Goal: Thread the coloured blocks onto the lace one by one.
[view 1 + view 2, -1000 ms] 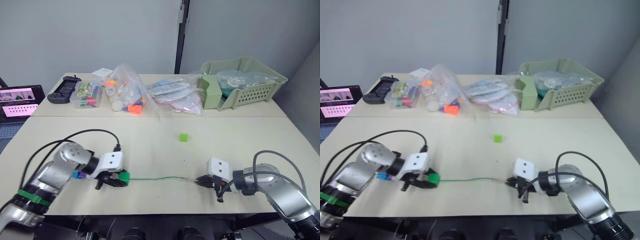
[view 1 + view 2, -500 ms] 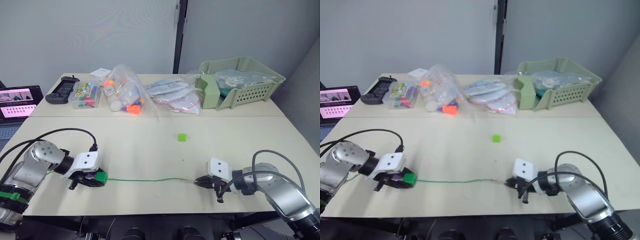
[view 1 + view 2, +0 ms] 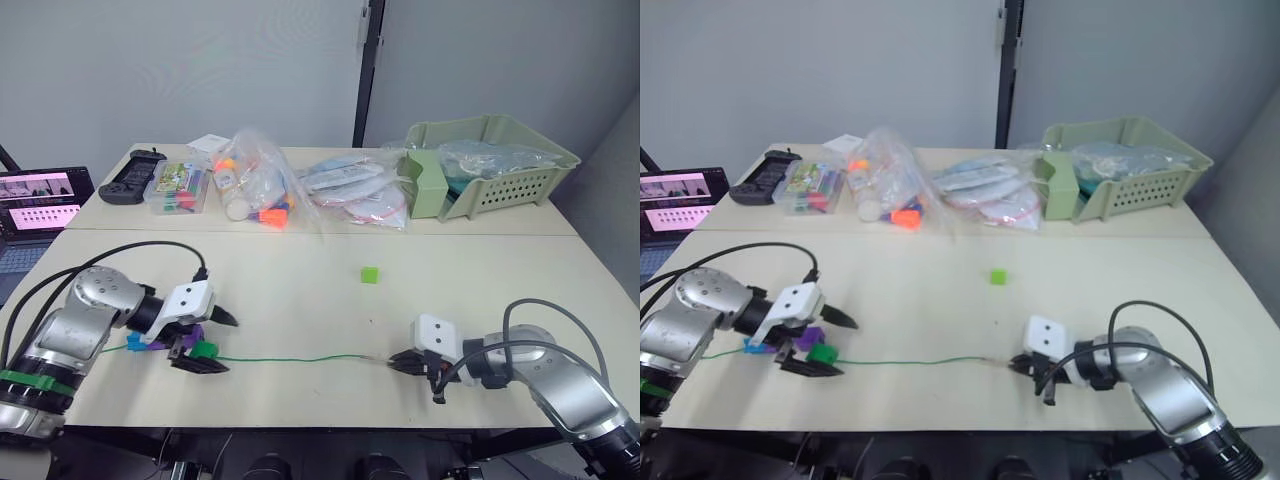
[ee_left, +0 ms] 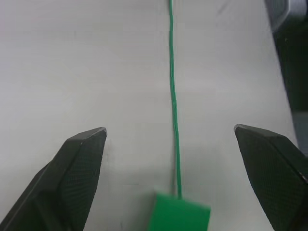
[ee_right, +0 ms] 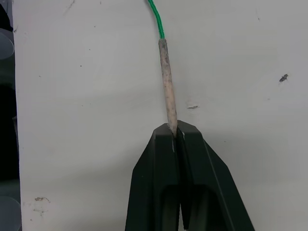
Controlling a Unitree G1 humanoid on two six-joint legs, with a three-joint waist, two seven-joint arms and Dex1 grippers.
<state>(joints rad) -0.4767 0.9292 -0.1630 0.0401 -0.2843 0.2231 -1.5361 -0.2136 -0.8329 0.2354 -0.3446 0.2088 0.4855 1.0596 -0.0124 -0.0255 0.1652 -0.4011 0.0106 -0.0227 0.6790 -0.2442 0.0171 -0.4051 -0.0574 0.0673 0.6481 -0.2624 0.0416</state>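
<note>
The green lace [image 3: 300,359] lies across the near table. Its pale stiff tip [image 5: 167,86] is pinched in my right gripper [image 3: 398,362], which is shut on it low over the table. Threaded on the lace at its left end sit a dark green block [image 3: 205,349], a purple block [image 3: 190,336] and a blue block [image 3: 133,343]. My left gripper [image 4: 168,130] stands wide open, with the dark green block [image 4: 179,212] lying loose between its fingers [image 4: 82,166]. A light green block [image 3: 370,274] rests alone at mid-table.
Along the back of the table are a green basket [image 3: 490,165], clear bags of toys [image 3: 255,190], a clear box [image 3: 175,188] and a black controller [image 3: 128,180]. A laptop screen [image 3: 35,195] stands at the far left. Black cables loop over my arms.
My left gripper slid the dark green block leftwards along the lace, then opened and let it go beside the purple block. The right gripper kept hold of the tip.
</note>
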